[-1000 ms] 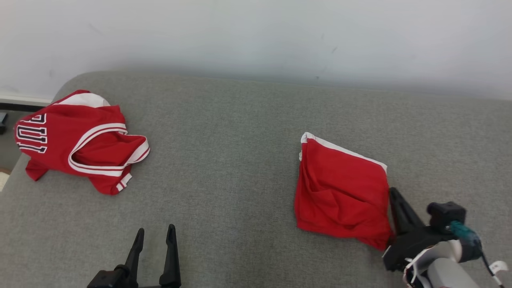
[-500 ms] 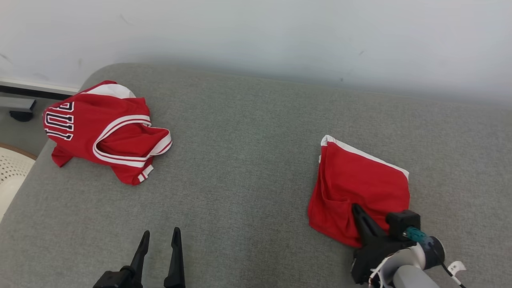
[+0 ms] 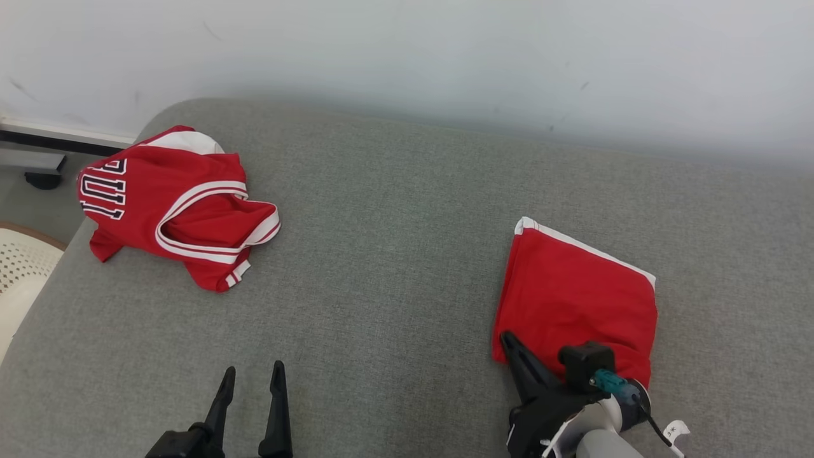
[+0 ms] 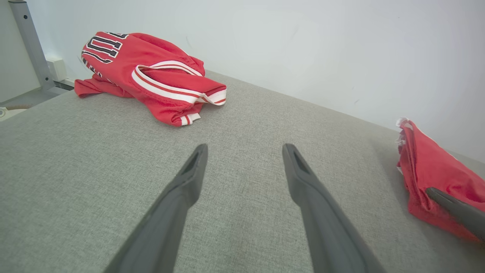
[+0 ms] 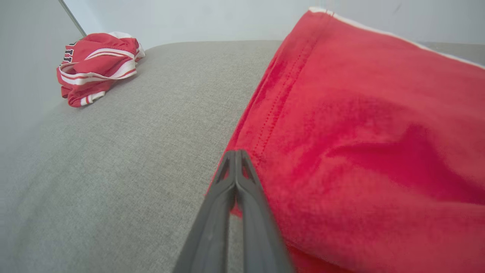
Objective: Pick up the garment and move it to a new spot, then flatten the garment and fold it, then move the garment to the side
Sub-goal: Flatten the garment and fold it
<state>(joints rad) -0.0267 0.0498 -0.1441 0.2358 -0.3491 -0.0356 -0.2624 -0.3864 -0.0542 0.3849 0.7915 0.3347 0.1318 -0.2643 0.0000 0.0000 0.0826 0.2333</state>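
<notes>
A folded red garment (image 3: pixel 579 305) with a white edge lies flat on the right of the grey cushion (image 3: pixel 381 267); it also shows in the left wrist view (image 4: pixel 432 170) and the right wrist view (image 5: pixel 360 125). My right gripper (image 3: pixel 507 337) is shut, its tips (image 5: pixel 235 152) resting at the garment's near left corner with no cloth visibly pinched. A crumpled red jersey (image 3: pixel 172 203) with white stripes and dark lettering lies at the far left (image 4: pixel 151 72). My left gripper (image 3: pixel 252 370) stands open over bare cushion (image 4: pixel 245 148), holding nothing.
A pale wall (image 3: pixel 407 57) runs behind the cushion. The cushion's rounded left edge drops to the floor, where a white perforated object (image 3: pixel 19 273) and a dark rail (image 3: pixel 57 137) sit. A grey metal post (image 4: pixel 30 45) stands past the jersey.
The camera has shifted. My shut right gripper swept left along the garment's near edge, from its right corner to its left corner, and the cloth lies smoother. The left gripper stayed open.
</notes>
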